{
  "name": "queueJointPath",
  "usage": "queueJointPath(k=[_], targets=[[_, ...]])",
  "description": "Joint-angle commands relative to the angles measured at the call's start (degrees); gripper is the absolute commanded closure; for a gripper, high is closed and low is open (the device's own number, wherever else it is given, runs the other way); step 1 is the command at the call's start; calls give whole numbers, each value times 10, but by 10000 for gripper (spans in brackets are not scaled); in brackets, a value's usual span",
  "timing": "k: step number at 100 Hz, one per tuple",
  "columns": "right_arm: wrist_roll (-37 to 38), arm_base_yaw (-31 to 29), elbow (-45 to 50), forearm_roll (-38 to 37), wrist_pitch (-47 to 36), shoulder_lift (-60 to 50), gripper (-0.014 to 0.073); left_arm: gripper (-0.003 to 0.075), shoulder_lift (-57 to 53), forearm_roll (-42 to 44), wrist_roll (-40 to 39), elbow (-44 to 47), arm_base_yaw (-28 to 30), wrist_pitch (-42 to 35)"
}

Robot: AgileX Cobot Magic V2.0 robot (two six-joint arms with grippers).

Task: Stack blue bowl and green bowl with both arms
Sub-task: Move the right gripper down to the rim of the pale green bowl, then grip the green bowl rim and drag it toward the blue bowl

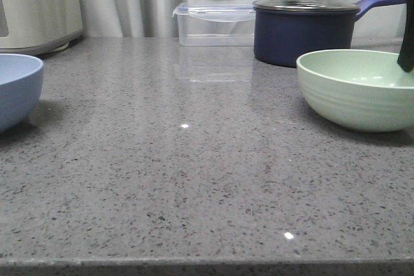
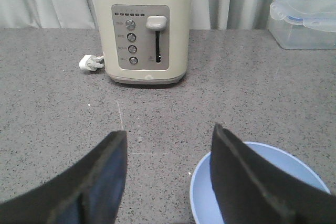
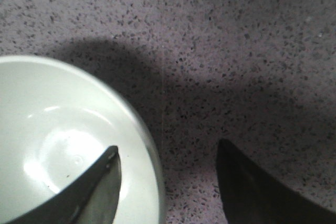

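The pale blue bowl [image 1: 16, 88] stands at the table's left edge in the front view. In the left wrist view my left gripper [image 2: 169, 153] is open, one finger over the blue bowl's [image 2: 210, 195] inside and the other over bare table, straddling its rim. The mint-green bowl [image 1: 356, 87] stands at the right. My right gripper [image 3: 168, 161] is open, one finger inside the green bowl [image 3: 63, 145] and one outside its rim. In the front view only a black part of the right arm [image 1: 406, 43] shows, above the green bowl.
A dark navy lidded saucepan [image 1: 304, 27] stands behind the green bowl. A clear plastic lidded box [image 1: 215, 22] is at the back centre. A cream toaster [image 2: 140, 30] with a white plug [image 2: 90, 63] stands at the back left. The grey speckled counter's front edge [image 1: 207, 264] is near.
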Motion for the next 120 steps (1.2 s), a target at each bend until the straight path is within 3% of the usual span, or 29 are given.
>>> queueJointPath(k=[1, 27, 63, 89, 120], targets=[[-4, 0, -19, 7, -13, -8, 179, 356, 6, -5, -4, -19, -4, -50], [-4, 0, -19, 7, -9, 6, 335, 356, 6, -5, -4, -19, -4, -50], [-4, 0, -19, 7, -9, 6, 676, 356, 6, -5, -4, -19, -4, -50], [-9, 14, -27, 11, -1, -3, 673, 356, 6, -5, -4, -19, -4, -50], [-8, 145, -104, 23, 5, 21, 673, 356, 6, -5, -4, -19, -4, -50]])
